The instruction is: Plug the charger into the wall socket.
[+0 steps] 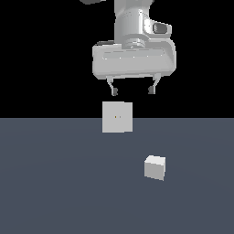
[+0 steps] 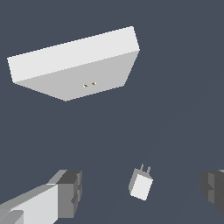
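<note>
Two things matter on the floor: the charger and the wall socket. Take the socket as your landmark. It stands upright, two yellowish dots at its centre. The charger lies well apart from it, nearer the exterior camera and toward the exterior view's right, resting on the floor. Wrist view shows the charger with two thin prongs sticking out on the side toward the socket.

Your gripper hangs high above the socket, fingers spread wide, holding nothing. Step in hand, as I judge it: reach and grasp the charger.

Notes for doing it well:
- Bring the gripper away from the socket until it is centred over the charger before you descend.
- Close on the plain body sides, never on the prongs.
- Square the fingers to the charger's faces; a skewed grip will likely spoil the prong alignment later.
</note>
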